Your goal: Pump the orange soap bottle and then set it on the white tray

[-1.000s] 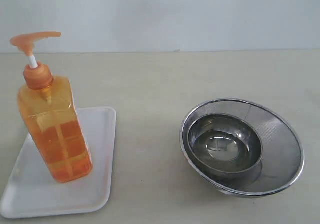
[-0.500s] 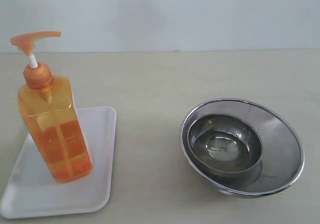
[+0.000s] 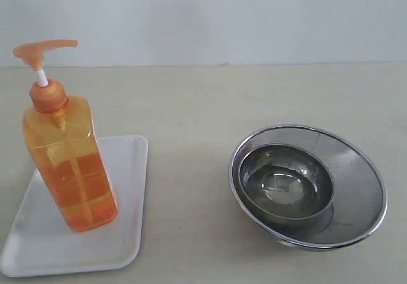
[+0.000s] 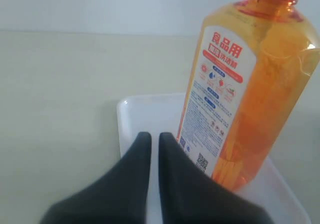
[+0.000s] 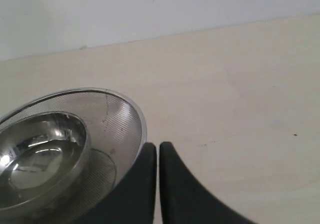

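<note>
Change: nothing I can see has moved since a second ago; the soap bottle, tray and bowls sit exactly as they did.
Left gripper (image 4: 151,136): its two dark fingers are pressed together with only a thin slit between them and nothing in it. It hangs well above the table, tips short of the tray and the bottle.
Right gripper (image 5: 157,146): fingers likewise closed on nothing, above the bare table, short of the mesh bowl.
Tray (image 3: 130,169): white, flat, low rim, at the near left of the table.
Soap bottle (image 3: 70,169): stands upright on the tray, roughly mid-tray, about half full of orange liquid.
Label (image 4: 220,98): white and orange with Chinese lettering, on the bottle face turned toward the left gripper.
Pump head (image 3: 44,49): orange, raised on a white stem (image 3: 42,77), spout pointing right.
Mesh bowl (image 3: 359,189): round steel mesh, near right, well apart from the tray.
Steel bowl (image 3: 286,182): smaller, shiny, sitting inside the mesh bowl toward its left side.
Table (image 3: 191,100): pale beige, matte, plain, running back to the wall.
Wall (image 3: 222,17): plain off-white, meeting the table's far edge in a straight line.
</note>
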`<state>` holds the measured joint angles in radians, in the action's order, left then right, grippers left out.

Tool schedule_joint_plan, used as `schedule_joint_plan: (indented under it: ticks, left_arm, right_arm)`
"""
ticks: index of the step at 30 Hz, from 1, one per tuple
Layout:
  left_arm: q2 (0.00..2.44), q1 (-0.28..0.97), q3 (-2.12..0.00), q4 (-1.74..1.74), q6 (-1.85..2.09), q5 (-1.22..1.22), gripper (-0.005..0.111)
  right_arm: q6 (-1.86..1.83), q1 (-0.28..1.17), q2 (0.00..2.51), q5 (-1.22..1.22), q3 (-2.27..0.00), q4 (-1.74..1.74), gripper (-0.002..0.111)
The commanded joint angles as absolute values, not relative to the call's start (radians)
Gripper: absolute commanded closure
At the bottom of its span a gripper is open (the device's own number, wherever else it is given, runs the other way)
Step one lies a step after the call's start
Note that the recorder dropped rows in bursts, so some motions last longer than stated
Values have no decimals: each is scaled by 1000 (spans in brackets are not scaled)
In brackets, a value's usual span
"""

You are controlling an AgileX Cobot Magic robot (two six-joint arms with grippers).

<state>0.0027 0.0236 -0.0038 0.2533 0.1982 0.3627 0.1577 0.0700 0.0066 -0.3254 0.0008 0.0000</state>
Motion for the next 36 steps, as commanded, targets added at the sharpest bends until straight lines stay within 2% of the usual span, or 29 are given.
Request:
schedule_joint_plan:
  ticks: [1,29,36]
  left_arm:
    - [0,21,0,254,203,364,102]
    - [0,21,0,296,189,349,102]
    - [0,21,-119,357,172,326,102]
  right_arm:
    - [161,63,0,-323,0,-10,108]
    - [160,63,0,-322,0,-10,108]
    - [160,63,0,-322,0,-10,108]
